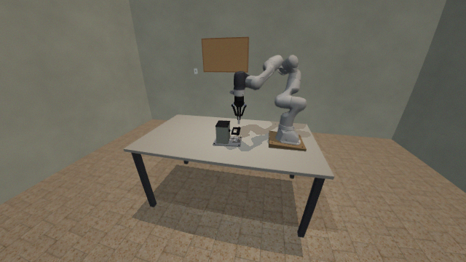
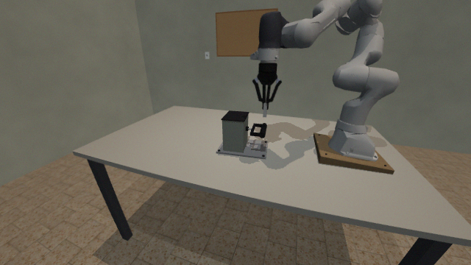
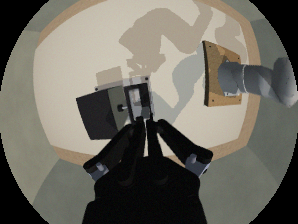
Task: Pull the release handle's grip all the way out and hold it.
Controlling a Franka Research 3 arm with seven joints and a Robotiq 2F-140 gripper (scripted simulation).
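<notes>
The release handle's grey housing with a black top stands on a small grey plate on the table; it also shows in the exterior view and the wrist view. Its black grip sticks out from the housing toward the robot's base, close to the housing. My gripper points straight down and hangs in the air a little above the grip. Its fingers are shut together with nothing between them. It touches nothing.
The arm's base stands on a brown board on the table to the right of the housing. A cork board hangs on the back wall.
</notes>
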